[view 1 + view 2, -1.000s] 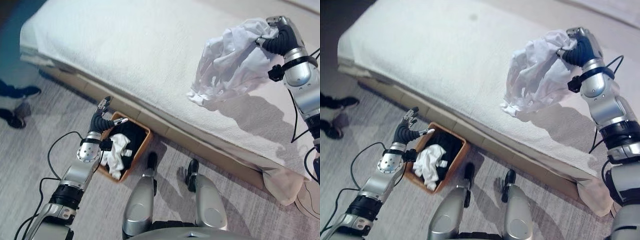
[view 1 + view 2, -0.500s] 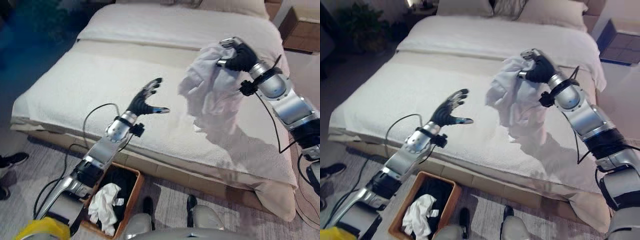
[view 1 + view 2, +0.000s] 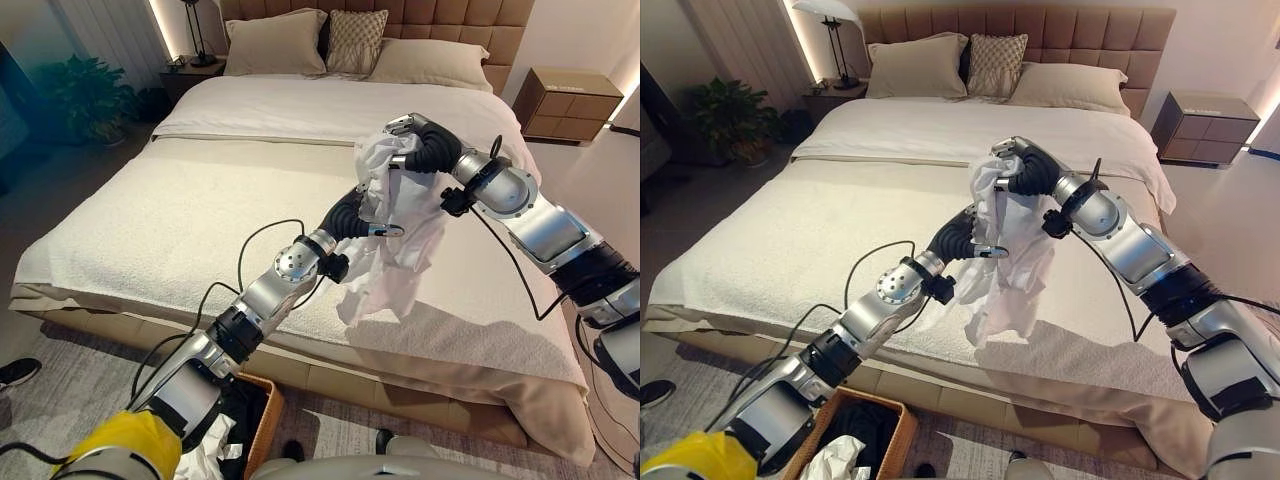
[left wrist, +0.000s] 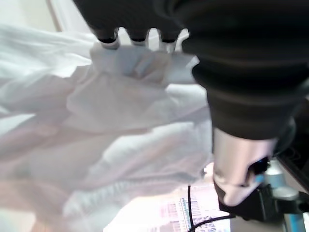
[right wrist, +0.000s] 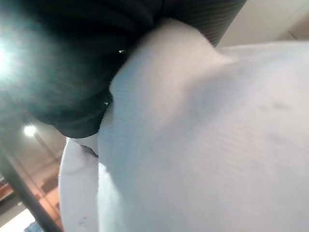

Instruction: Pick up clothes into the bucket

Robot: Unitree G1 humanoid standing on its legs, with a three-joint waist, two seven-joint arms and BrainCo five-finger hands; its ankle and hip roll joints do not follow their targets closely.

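White garment [image 3: 400, 240] hangs in the air above the bed [image 3: 160, 220], its top bunched in the right hand [image 3: 425, 150], whose fingers are curled round the cloth. From the right eye, the left hand [image 3: 958, 236] presses into the garment's middle, and the wicker bucket [image 3: 885, 425] sits on the floor below. At the left wrist, fingertips [image 4: 137, 36] touch folds; whether they grip, I cannot tell.

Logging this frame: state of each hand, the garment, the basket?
white garment: lifted, hanging above the bed
right hand: shut on the garment's top
left hand: against the garment's side, grip not readable
basket: on the floor, clothes already inside
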